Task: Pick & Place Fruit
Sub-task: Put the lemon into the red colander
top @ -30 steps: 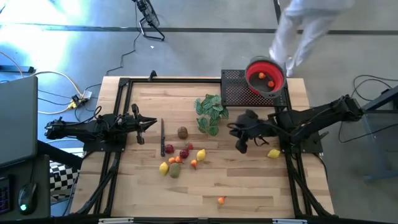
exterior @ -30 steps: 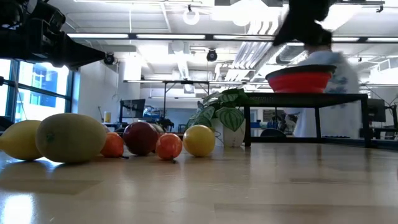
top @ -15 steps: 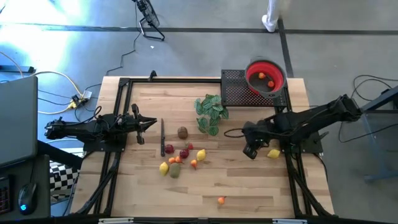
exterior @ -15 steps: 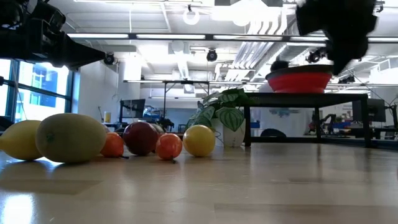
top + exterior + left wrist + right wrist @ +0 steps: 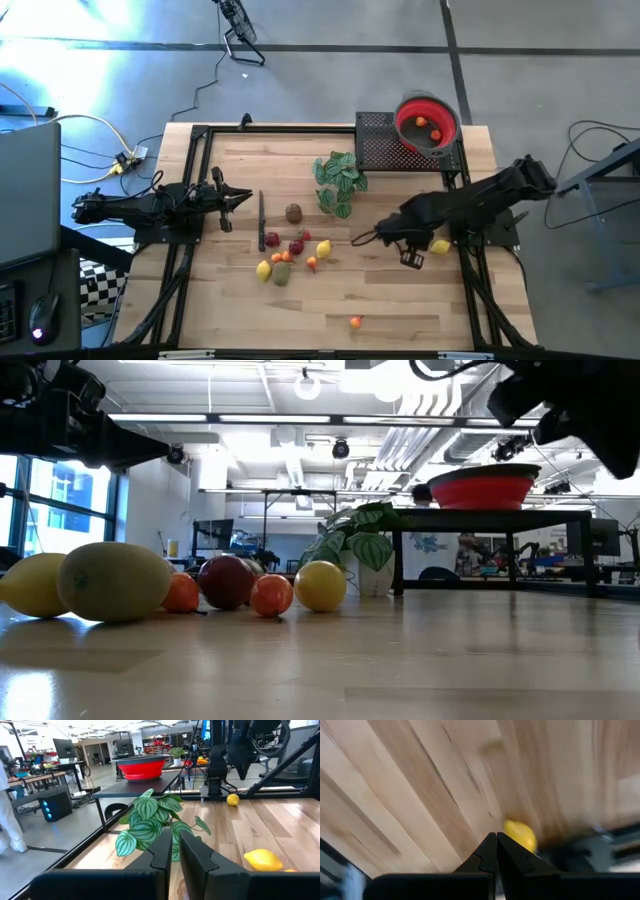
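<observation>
Small toy fruits lie in a cluster (image 5: 285,255) on the wooden table, seen close up in the low view as the cluster (image 5: 150,585). A brown fruit (image 5: 293,212) and an orange one (image 5: 355,322) lie apart. One lemon (image 5: 440,246) lies near the right edge. My right gripper (image 5: 410,258) hangs shut over the table, pointing down, just left of that lemon (image 5: 520,834), touching nothing. My left gripper (image 5: 245,197) rests level at the left, shut and holding nothing. The red bowl (image 5: 427,123) holds two pieces.
The bowl stands on a black mesh stand (image 5: 380,148) at the far right. A green leafy sprig (image 5: 337,180) lies beside it, and a dark knife (image 5: 262,220) lies left of the cluster. Black frame rails (image 5: 470,290) run along both sides of the table.
My right gripper has gone toward the table's near edge and a little right, sinking slightly, and has tipped from nearly level to pointing down beside the lone lemon. A person in white at the far edge has walked out of view.
</observation>
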Available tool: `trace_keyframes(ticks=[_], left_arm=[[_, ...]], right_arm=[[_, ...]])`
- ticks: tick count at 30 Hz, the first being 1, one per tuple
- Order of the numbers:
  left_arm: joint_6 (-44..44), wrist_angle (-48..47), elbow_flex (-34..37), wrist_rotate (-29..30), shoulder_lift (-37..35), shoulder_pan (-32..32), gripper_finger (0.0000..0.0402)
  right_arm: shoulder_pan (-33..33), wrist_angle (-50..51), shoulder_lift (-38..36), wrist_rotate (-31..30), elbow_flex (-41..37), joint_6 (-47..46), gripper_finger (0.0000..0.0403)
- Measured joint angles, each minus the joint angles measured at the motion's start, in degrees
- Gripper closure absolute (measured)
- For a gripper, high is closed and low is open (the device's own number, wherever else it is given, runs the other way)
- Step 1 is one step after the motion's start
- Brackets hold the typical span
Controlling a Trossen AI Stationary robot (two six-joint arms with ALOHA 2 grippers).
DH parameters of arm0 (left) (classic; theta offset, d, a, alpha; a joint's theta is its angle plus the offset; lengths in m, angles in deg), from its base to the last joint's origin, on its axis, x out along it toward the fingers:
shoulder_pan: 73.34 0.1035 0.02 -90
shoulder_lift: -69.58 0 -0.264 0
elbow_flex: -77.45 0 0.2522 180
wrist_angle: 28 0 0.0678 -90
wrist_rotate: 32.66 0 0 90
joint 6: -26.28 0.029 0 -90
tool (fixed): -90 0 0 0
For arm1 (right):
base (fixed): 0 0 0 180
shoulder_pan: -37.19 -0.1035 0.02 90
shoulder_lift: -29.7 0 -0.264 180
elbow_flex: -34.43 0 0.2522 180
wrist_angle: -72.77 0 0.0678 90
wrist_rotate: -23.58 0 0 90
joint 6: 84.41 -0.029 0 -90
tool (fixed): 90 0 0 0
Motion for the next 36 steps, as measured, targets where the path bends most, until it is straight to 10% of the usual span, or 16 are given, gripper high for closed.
trace_keyframes(ticks=[14,29,36], left_arm=[[0.02,-1.03,0.0,-0.07,0.0,0.0,0.0368],[0.04,-1.95,-0.04,-0.26,0.0,0.0,0.0368],[0.06,-2.03,-0.04,-0.25,0.0,0.0,0.0368]], right_arm=[[-1.26,2.81,2.0,1.08,0.17,6.35,0.0377],[-10.0,2.24,1.99,-2.58,-0.27,5.7,0.0121],[-10.82,-0.35,2.01,-0.7,-5.6,1.24,0.0071]])
